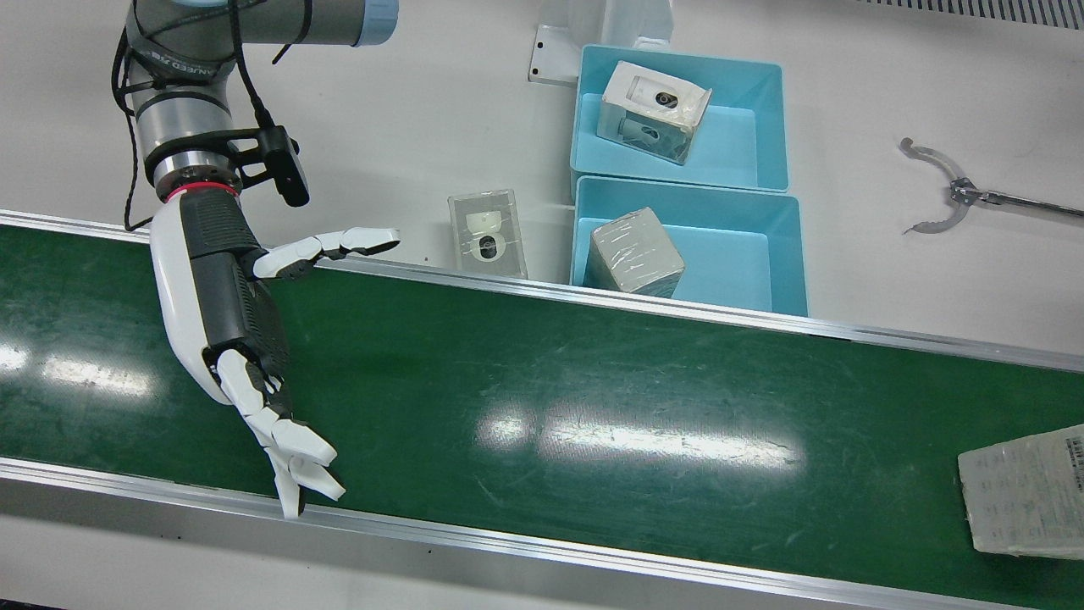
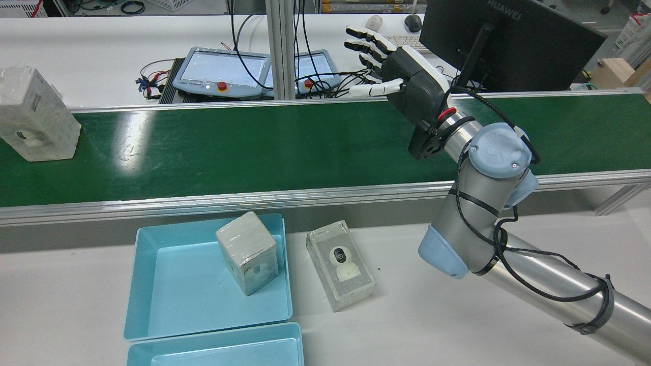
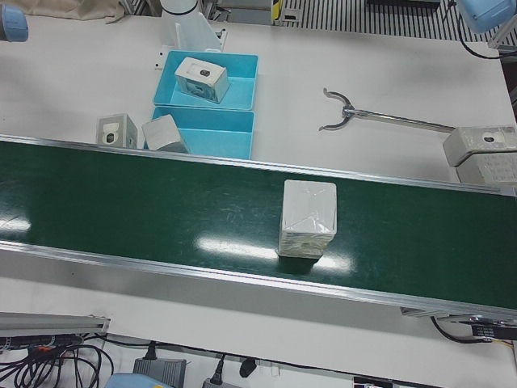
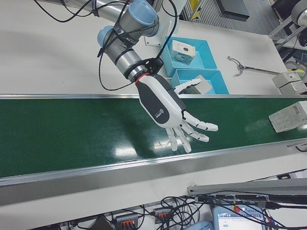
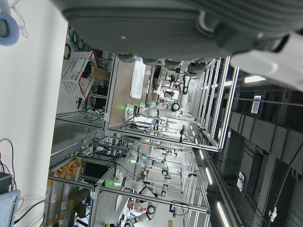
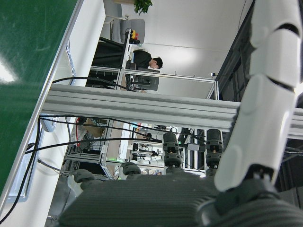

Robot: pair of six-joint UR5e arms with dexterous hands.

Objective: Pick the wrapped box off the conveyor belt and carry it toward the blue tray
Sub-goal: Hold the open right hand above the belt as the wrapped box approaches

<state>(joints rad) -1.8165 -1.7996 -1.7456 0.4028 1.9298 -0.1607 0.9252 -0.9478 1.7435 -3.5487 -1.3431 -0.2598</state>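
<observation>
The wrapped box (image 1: 1025, 491) stands on the green conveyor belt (image 1: 593, 381) at the front view's right edge; it also shows in the rear view (image 2: 35, 117), the left-front view (image 3: 308, 218) and the right-front view (image 4: 289, 116). My right hand (image 1: 246, 339) is open and empty, fingers spread, hovering over the belt far from the box; it also shows in the rear view (image 2: 402, 76) and the right-front view (image 4: 172, 112). Two blue trays (image 1: 728, 263) sit beside the belt. Of my left hand (image 5: 189, 23) only a part of the palm, the thumb and the fingertips show.
The near tray holds a wrapped cube (image 1: 635, 252), the far tray (image 1: 737, 144) a camera box (image 1: 654, 110). Another camera box (image 1: 486, 233) lies on the table beside the trays. A grabber tool (image 1: 948, 199) lies to their right. A monitor (image 2: 508, 46) stands beyond the belt.
</observation>
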